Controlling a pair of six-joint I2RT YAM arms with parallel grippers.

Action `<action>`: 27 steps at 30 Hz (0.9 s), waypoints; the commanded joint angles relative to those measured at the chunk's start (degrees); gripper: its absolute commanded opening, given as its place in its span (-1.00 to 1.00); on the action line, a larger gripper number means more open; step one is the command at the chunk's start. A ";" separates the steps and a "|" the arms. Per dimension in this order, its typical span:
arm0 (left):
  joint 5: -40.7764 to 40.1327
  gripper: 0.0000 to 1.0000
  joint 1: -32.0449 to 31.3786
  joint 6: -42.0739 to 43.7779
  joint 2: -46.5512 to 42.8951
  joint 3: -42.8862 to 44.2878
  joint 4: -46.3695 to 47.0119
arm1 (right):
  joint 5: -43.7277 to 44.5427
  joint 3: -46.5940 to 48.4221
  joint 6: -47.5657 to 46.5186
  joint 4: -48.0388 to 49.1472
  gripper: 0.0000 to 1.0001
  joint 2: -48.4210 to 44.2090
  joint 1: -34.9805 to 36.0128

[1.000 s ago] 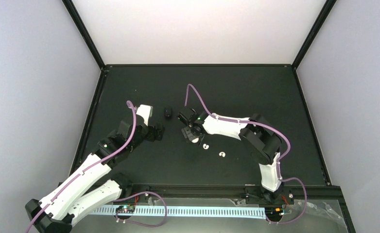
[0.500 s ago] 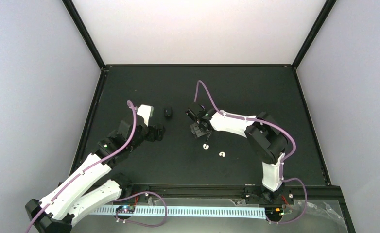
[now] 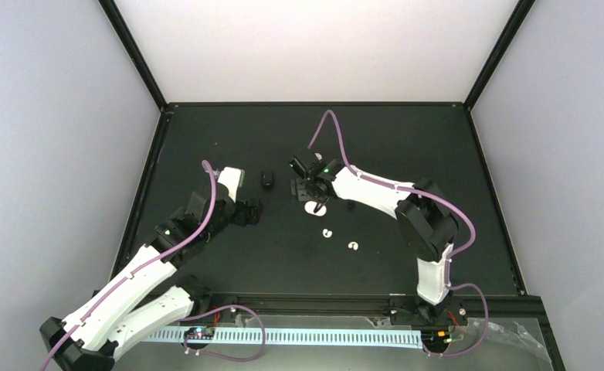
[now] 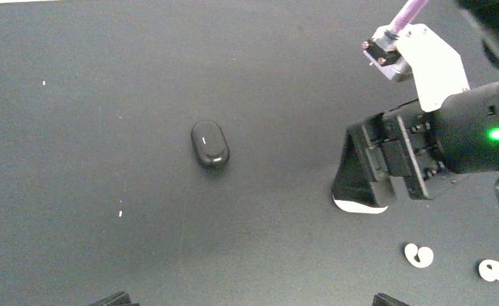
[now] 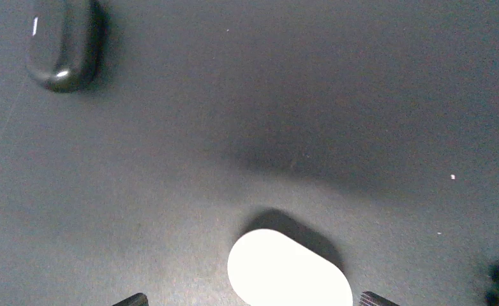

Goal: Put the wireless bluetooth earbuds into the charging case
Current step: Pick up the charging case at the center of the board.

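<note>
Left tool [image 3: 250,210]: hung spread and empty at 7 o'clock of the black case [image 3: 266,179]. Right tool [image 3: 308,192]: hovered spread just above the white charging case [image 3: 314,206]. Saw two white earbuds [image 3: 327,233] loose at its 5 o'clock; judged none inserted yet.

Top view: fixed high behind both arm bases, angled down and forward, whole desk [image 3: 229,139] in frame. Left wrist view: well above the desk, facing down, with the black case [image 4: 209,144] ahead of the left tool [image 3: 249,210] and the right tool [image 4: 387,185] ahead to its right. Right wrist view: very close to the desk, white case [image 5: 288,271] just ahead of its own tips; both cases show in all three views.
</note>
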 commanded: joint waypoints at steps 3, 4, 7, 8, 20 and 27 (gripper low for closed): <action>0.95 0.98 0.24 0.78 -1.27 0.06 0.49 | 5.49 2.47 9.84 -3.09 0.77 3.81 -0.03; 1.02 0.98 0.24 0.77 -1.31 0.01 0.57 | 5.97 2.58 10.80 -3.45 0.79 4.01 -0.08; 1.17 0.97 0.31 0.71 -1.15 0.05 0.67 | 6.80 2.95 14.05 -4.68 0.81 5.13 -0.03; 1.19 0.97 0.32 0.71 -1.07 0.14 0.70 | 6.71 2.92 14.74 -4.78 0.81 5.36 -0.05; 0.98 0.97 0.24 0.58 -1.44 -0.03 0.67 | 5.60 3.43 15.70 -4.52 0.81 6.02 -0.05; 0.93 0.97 0.29 0.38 -1.47 -0.02 0.41 | 4.39 5.18 16.92 -5.44 0.79 7.86 -0.03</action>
